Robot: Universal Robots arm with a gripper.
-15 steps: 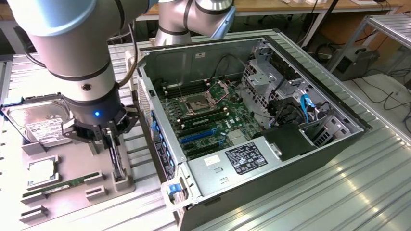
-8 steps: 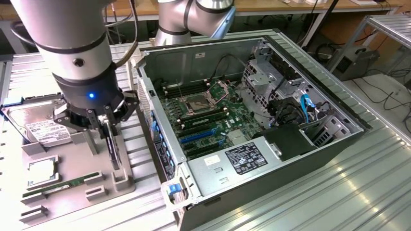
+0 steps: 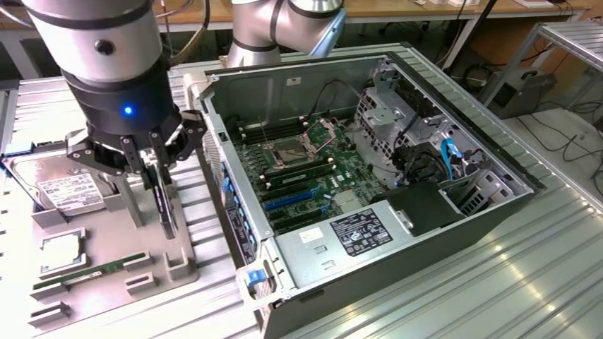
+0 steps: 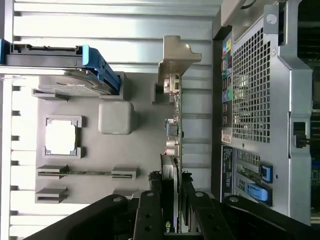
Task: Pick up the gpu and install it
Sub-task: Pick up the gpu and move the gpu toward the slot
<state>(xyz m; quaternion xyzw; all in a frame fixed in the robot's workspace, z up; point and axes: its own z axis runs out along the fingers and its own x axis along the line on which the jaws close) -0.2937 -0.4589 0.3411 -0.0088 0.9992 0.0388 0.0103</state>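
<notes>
Grey fixture tray [image 3: 113, 240] carries a hard drive [image 3: 66, 187], a CPU [image 3: 61, 253] and a RAM stick [image 3: 90, 274]; the open computer case [image 3: 282, 92] stands just beside it on the exterior view's right, its perforated rear wall [image 4: 255, 100] near the card. Gripper [image 3: 160, 176] hangs over the tray, claw clamped on the gpu [image 3: 168, 212]. Card is thin, black, upright and edge-on, with a silver bracket [image 4: 176, 57] at its far end.
</notes>
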